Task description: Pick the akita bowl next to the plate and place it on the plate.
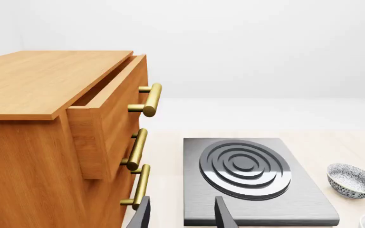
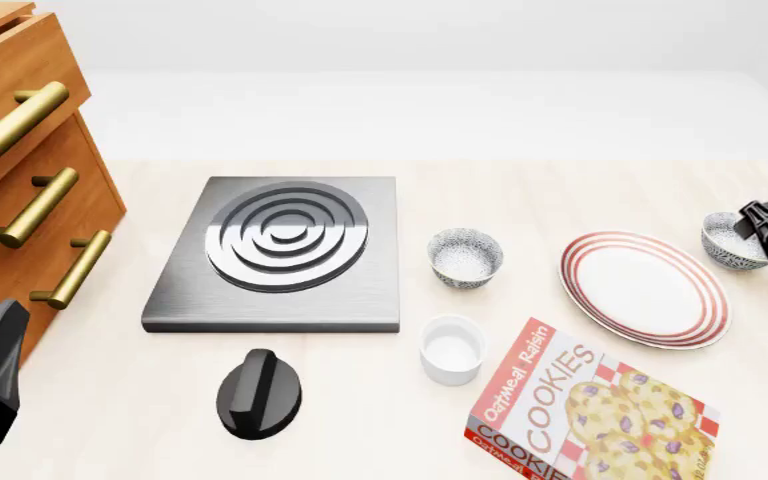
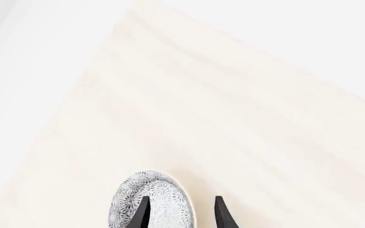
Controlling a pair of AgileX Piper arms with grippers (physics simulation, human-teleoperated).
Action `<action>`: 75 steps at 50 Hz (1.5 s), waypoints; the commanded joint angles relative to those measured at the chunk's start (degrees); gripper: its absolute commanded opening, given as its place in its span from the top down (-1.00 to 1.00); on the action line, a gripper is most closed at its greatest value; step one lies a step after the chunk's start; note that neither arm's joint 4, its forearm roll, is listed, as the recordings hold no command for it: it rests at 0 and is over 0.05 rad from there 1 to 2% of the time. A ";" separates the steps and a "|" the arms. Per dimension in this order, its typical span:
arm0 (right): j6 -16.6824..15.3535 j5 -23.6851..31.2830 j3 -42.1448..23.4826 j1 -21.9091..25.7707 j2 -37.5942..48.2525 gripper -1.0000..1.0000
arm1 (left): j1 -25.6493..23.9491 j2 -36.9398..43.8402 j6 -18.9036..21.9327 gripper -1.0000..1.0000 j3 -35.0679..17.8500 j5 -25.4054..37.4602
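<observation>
1. Left gripper (image 1: 182, 213) – nearest of all, low at the near left corner of the table, fingers spread apart, nothing between them.
2. Wooden drawer cabinet (image 2: 37, 200) at far left, top drawer ajar; just beside it the flat stove plate (image 2: 284, 250).
3. Cookie box (image 2: 584, 410) lying at the near edge, its far corner just short of the plate.
4. Plate (image 2: 644, 288) right of centre, bare and ready to receive.
5. Akita bowl (image 2: 720, 245) just beside the plate's far right rim; a twin bowl (image 2: 466, 256) sits to the plate's left, a little further off it.
6. Right gripper (image 3: 179, 211) at the right-hand bowl – jaws parted, one finger over the bowl, the other outside it, straddling the wall; not yet clamped, by the look of it.
7. Handling, as a guess: light, rigid, glazed, so likely slippery and chip-prone. Best pinched across the thin wall near the rim, firmly enough not to slide, then lifted level and set down gently on the plate.
</observation>
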 commanded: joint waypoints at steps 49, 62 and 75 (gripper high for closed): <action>1.21 2.04 2.03 1.13 -5.97 1.00 | 0.00 0.00 0.00 -1.00 0.00 0.00; 1.59 3.32 4.21 2.35 -11.34 1.00 | 0.00 0.00 0.00 -1.00 0.00 0.00; 1.63 3.84 6.67 3.83 -15.85 1.00 | 0.00 0.00 0.00 -1.00 0.00 0.00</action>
